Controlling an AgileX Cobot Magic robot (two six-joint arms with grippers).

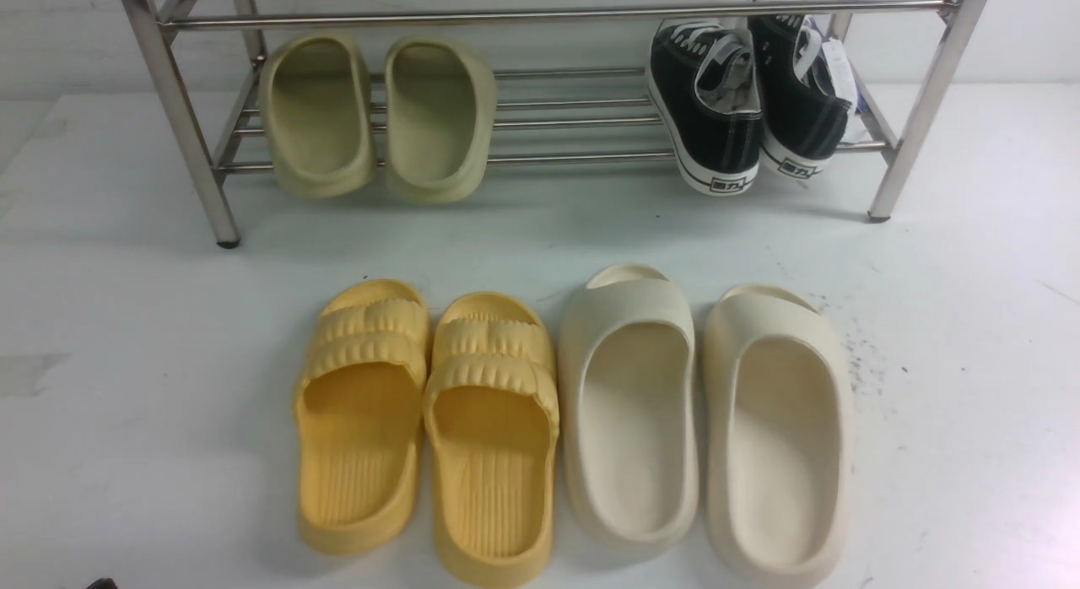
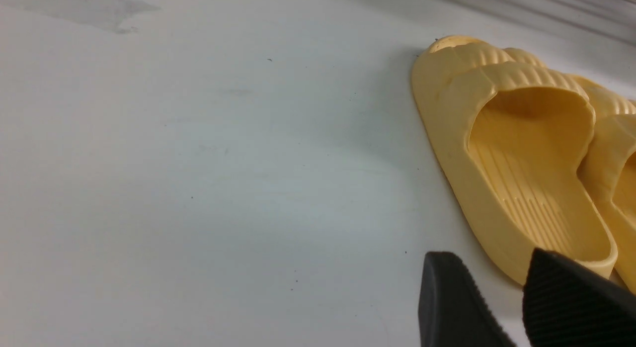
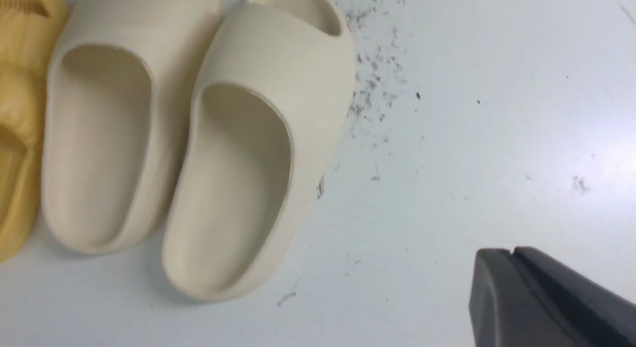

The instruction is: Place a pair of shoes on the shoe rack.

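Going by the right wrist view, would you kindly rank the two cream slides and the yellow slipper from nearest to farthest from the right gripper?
1. The cream slide beside the scuff marks is nearest to the right gripper.
2. The second cream slide lies just beyond it.
3. The yellow slipper, at the frame's edge, is farthest.

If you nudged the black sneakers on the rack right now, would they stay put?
Probably not firmly. The sneakers lean tilted on thin bars of the rack, heels over the front bar, so they might slide or tip. Canvas uppers look soft and would likely flex.
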